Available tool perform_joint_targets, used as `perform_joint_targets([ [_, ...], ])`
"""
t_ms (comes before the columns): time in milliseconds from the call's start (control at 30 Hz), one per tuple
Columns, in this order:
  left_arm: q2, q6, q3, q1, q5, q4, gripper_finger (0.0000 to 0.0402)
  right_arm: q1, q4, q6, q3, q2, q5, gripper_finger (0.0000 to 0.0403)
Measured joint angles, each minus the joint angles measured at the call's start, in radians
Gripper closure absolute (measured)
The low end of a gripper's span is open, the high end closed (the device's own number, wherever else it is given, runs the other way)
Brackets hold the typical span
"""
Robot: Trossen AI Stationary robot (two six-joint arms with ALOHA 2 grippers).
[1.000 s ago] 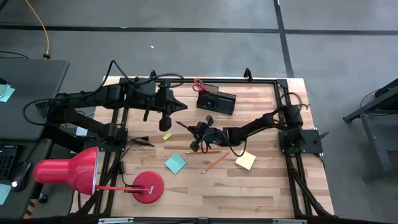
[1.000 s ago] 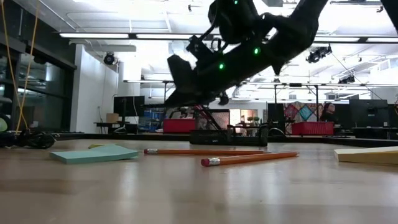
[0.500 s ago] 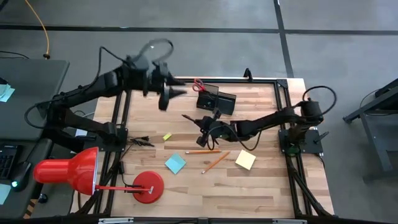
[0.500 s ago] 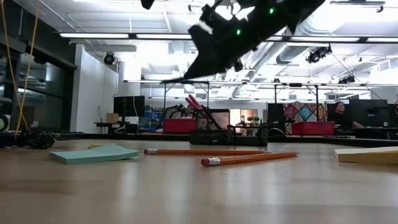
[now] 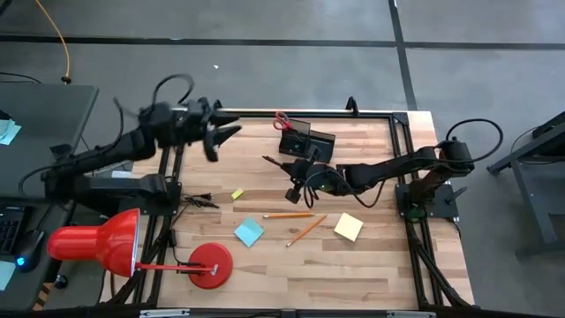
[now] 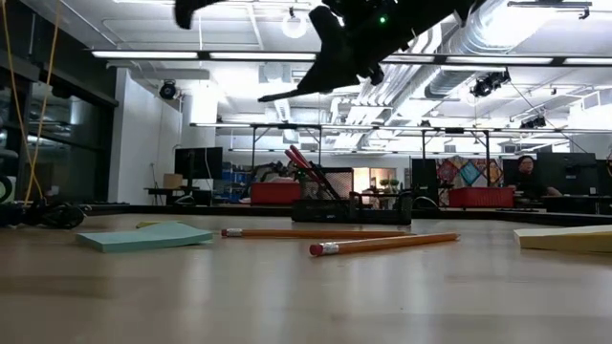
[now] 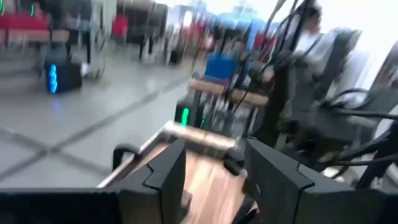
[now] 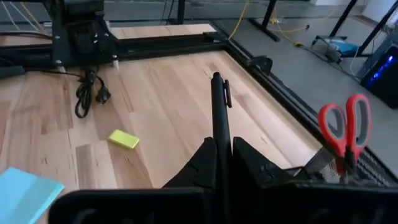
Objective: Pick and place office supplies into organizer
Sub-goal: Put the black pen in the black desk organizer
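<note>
Jaws: right gripper (image 8: 222, 163) pinches a black pen (image 8: 217, 109), which sticks out past the fingertips; left gripper (image 7: 214, 165) is spread and holds nothing.

Largest to smallest:
- Table (image 5: 371, 265): right arm reaches across from the right side; left arm sits off the far-left corner, over the frame.
- Red desk lamp (image 5: 93, 240): near-left corner, not part of the job.
- Organizer (image 5: 306, 141): far edge, centre. Red-handled scissors (image 5: 282, 119) are standing in it, handles up.
- Yellow sticky pad (image 5: 348, 227) and blue sticky pad (image 5: 249, 232): flat on the wood, well apart.
- Two orange pencils (image 5: 295, 222): lying between the pads.
- Tiny yellow block (image 5: 237, 193): left of centre.

Change in the last second: right gripper has climbed from just above the pencils and moved toward the organizer, pen in grasp; it now hangs high, just beside the box. Left arm has swung back toward the far-left corner.

Read: pick is done and the pen is in transit. I'd judge the next move needs the pen tipped upright over the taller compartment, clear of the scissors. Pencils, pads and block are not yet picked.
</note>
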Motion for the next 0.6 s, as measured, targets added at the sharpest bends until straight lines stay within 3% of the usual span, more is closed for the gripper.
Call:
perform_joint_targets([
  [100,-0.120,-0.066,-0.134,-0.001,-0.003,0.136,0.0252,-0.004,0.019,-0.015,0.000,-0.002,-0.002,0.0393],
  [300,-0.296,-0.171,-0.332,-0.044,-0.063,0.154,0.0250,-0.005,0.101,-0.034,0.000,-0.002,-0.021,0.0390],
  [433,-0.384,-0.211,-0.445,-0.094,-0.157,0.179,0.0252,-0.006,0.177,-0.070,0.000,-0.002,-0.045,0.0395],
  [600,-0.444,-0.294,-0.572,-0.133,-0.214,0.357,0.0252,-0.006,0.283,-0.077,0.000,-0.002,-0.046,0.0394],
])
